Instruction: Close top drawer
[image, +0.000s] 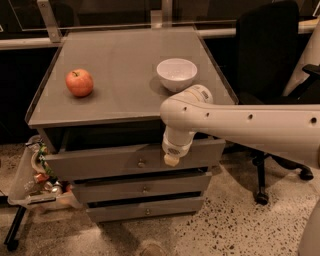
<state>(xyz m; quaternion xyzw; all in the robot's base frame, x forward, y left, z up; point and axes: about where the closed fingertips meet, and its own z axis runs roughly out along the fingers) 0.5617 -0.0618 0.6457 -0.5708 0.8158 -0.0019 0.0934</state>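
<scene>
The top drawer (100, 161) is a wide grey drawer front under the cabinet's top, with a small round knob (141, 163) at its centre. It stands pulled out a little, with a dark gap above it. My white arm reaches in from the right. My gripper (171, 159) points down against the drawer front, just right of the knob. Its white body and pale tip show.
A red apple (79, 82) and a white bowl (176, 74) sit on the cabinet top (120, 65). Two shorter drawers (145, 189) lie below. A bin of litter (35, 175) stands at the left. A black office chair (270, 60) stands at the right.
</scene>
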